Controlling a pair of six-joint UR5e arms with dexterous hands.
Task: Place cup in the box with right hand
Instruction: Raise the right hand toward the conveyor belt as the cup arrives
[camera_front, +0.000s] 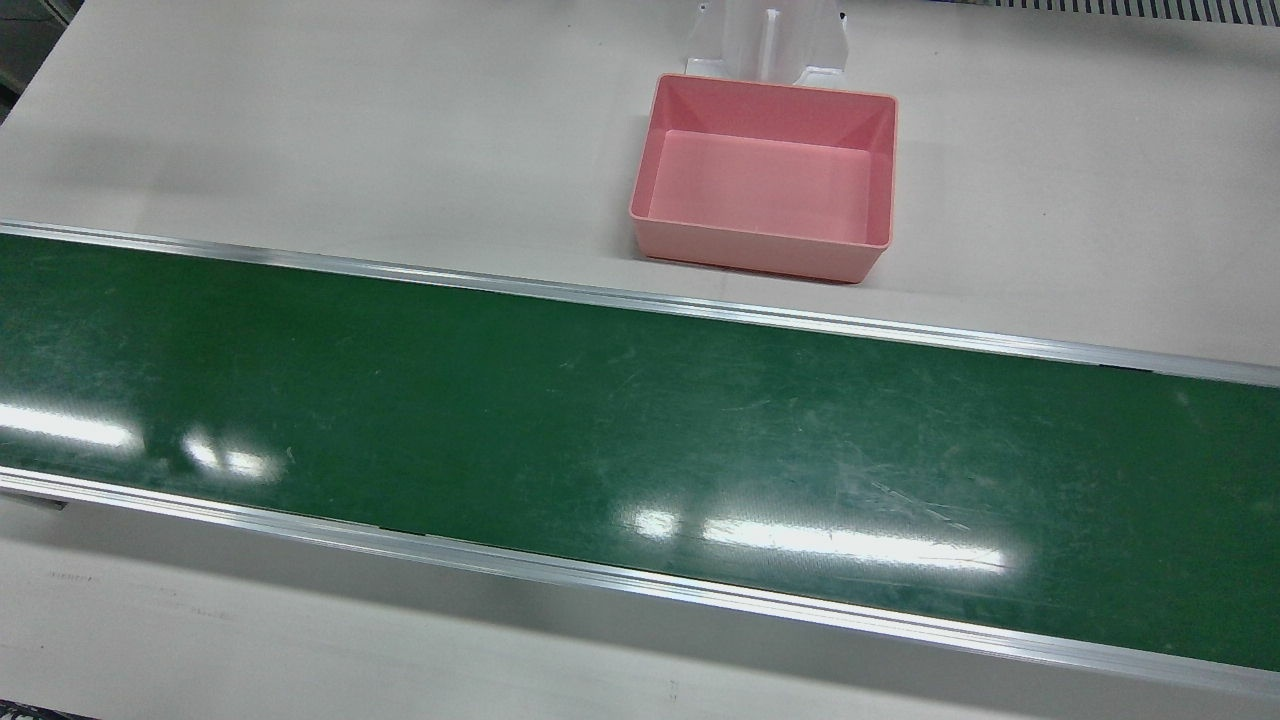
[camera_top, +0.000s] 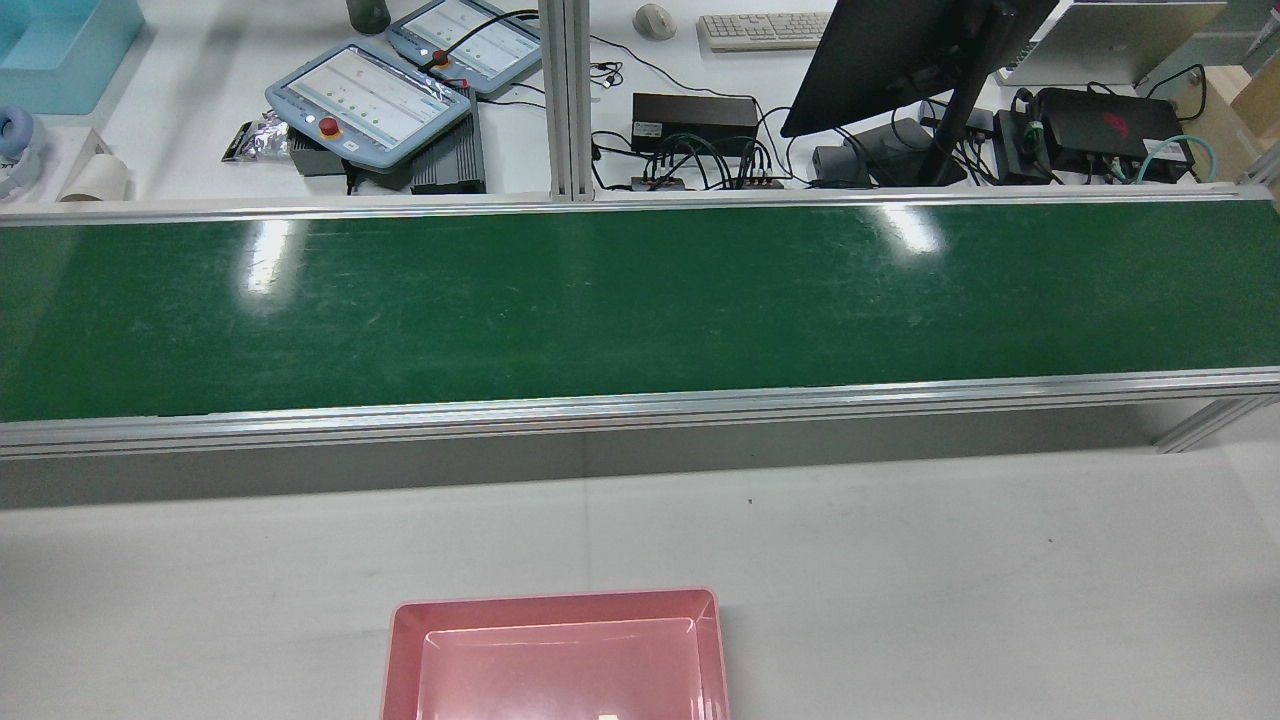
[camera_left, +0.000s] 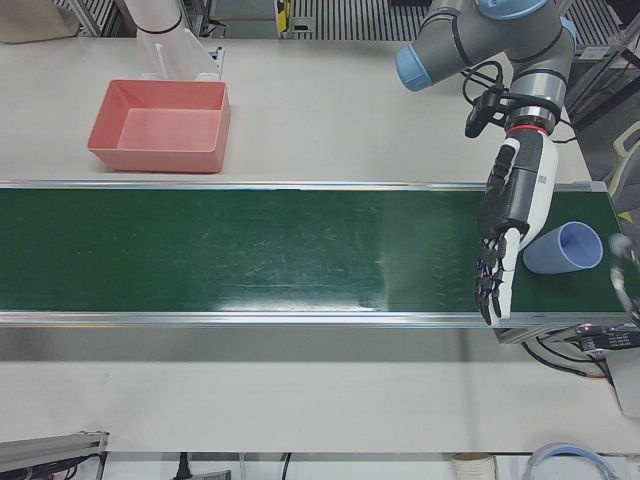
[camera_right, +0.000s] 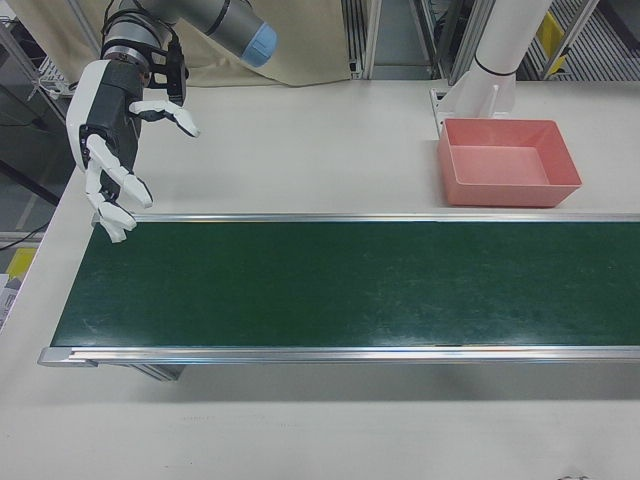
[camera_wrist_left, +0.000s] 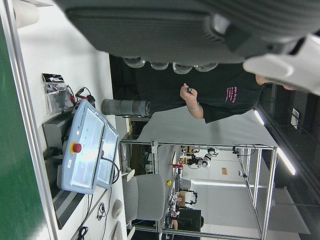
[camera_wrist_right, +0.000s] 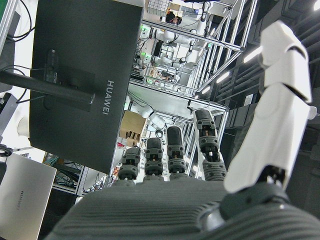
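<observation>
A light blue cup (camera_left: 564, 248) lies on its side at the far right end of the green belt in the left-front view, mouth toward the camera. My left hand (camera_left: 506, 228) hangs open just left of it, fingers down, holding nothing. My right hand (camera_right: 112, 152) is open and empty above the opposite end of the belt in the right-front view, far from the cup. The pink box (camera_front: 765, 178) stands empty on the white table behind the belt; it also shows in the rear view (camera_top: 556, 660), the left-front view (camera_left: 160, 127) and the right-front view (camera_right: 508, 162).
The green conveyor belt (camera_front: 600, 440) with aluminium rails crosses the whole station. A white arm pedestal (camera_front: 770, 40) stands right behind the box. Beyond the belt in the rear view are teach pendants (camera_top: 368, 95), a monitor (camera_top: 900, 50) and cables.
</observation>
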